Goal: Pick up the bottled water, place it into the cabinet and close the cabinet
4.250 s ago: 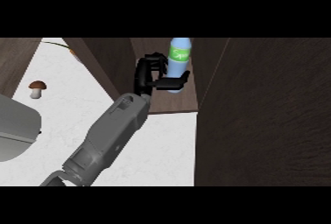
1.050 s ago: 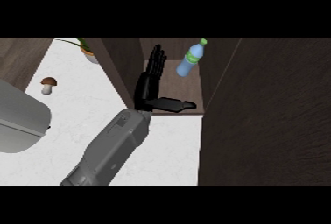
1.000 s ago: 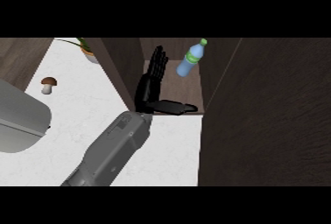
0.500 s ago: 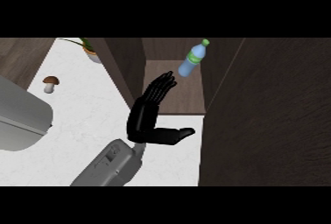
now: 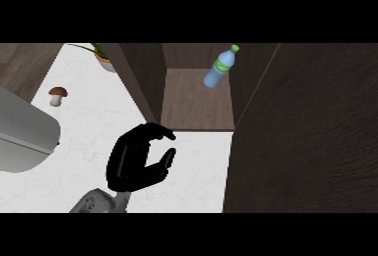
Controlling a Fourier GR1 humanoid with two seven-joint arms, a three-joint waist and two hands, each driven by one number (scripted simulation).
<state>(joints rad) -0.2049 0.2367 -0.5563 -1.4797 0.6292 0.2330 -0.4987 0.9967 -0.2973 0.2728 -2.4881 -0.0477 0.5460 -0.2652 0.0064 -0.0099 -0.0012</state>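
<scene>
The bottled water (image 5: 219, 70), light blue with a green label and cap, stands alone at the back right of the open cabinet, on its brown shelf (image 5: 193, 107). My left hand (image 5: 136, 162) is outside the cabinet, above the white counter (image 5: 192, 165) in front of the shelf's left edge. It holds nothing; its fingers are loosely bent and the thumb stands apart. The cabinet's dark door (image 5: 310, 135) is swung open at the right. My right hand does not show.
A brown mushroom (image 5: 57, 96) lies on the counter at the left. A potted plant (image 5: 103, 57) stands at the back left beside the cabinet's side wall (image 5: 144, 80). A grey rounded appliance (image 5: 22, 135) fills the left edge.
My left hand let go of the bottle and drew back out of the cabinet toward me, down over the counter. Its fingers went from straight to slightly bent. The bottle stays on the shelf.
</scene>
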